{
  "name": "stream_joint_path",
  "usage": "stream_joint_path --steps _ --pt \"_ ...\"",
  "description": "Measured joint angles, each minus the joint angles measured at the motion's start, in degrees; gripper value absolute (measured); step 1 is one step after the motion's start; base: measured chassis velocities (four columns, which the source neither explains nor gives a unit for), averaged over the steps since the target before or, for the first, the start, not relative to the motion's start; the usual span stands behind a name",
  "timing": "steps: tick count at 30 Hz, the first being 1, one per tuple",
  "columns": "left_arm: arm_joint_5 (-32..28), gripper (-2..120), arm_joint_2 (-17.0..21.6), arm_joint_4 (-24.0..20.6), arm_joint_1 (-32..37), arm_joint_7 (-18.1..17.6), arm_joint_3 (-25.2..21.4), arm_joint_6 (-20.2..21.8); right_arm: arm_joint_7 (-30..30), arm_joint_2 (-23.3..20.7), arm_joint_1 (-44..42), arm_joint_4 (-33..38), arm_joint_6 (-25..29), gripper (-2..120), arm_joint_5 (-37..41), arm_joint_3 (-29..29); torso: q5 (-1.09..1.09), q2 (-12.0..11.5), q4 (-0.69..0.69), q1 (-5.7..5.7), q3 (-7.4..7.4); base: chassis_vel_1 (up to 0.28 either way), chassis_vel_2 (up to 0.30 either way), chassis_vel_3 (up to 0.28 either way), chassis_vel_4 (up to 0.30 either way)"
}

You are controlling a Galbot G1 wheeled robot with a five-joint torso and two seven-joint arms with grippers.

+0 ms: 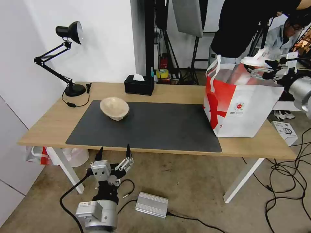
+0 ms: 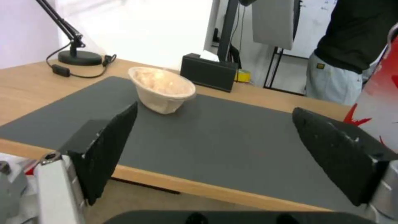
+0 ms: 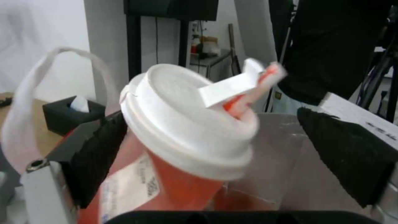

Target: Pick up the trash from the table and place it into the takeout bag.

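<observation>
The beige paper-pulp bowl rests tilted on the dark grey mat of the table. My left gripper hangs open in front of the table's front edge, facing the bowl from a distance. The white and red takeout bag stands on the table's right end. My right gripper is open above the bag's mouth. The red drink cup with a white lid leans between its fingers, touching one finger and well apart from the other. The foil lining shows beneath it.
A black tissue box and a black desk lamp stand along the table's back edge. A person stands behind the bag. On the floor lie a silver box and loose cables at the right.
</observation>
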Motion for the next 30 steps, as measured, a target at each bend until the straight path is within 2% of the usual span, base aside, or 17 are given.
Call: stream_joint_path --steps 30 --pt "0.2 100 0.1 -1.7 1.0 -0.2 -0.6 0.0 -4.1 -5.4 -1.2 2.4 -1.7 100 -3.4 0.1 0.0 0.0 0.0 0.0 0.0 0.0 0.0 0.0 0.0"
